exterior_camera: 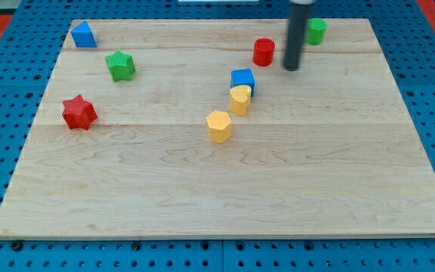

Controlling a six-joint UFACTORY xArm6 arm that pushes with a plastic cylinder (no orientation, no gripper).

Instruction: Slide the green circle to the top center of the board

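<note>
The green circle (316, 31) stands near the board's top edge, right of centre, partly hidden on its left by my dark rod. My tip (291, 68) moves over the board just below and to the left of the green circle, and to the right of the red cylinder (263, 52). The tip is apart from both blocks.
A blue cube (242, 79) touches a yellow block (240, 99) below it, and a yellow hexagon (219, 126) lies lower left of them. A green star (120, 66), a blue block (83, 35) and a red star (78, 112) sit at the left. The wooden board (338, 189) lies on a blue pegboard.
</note>
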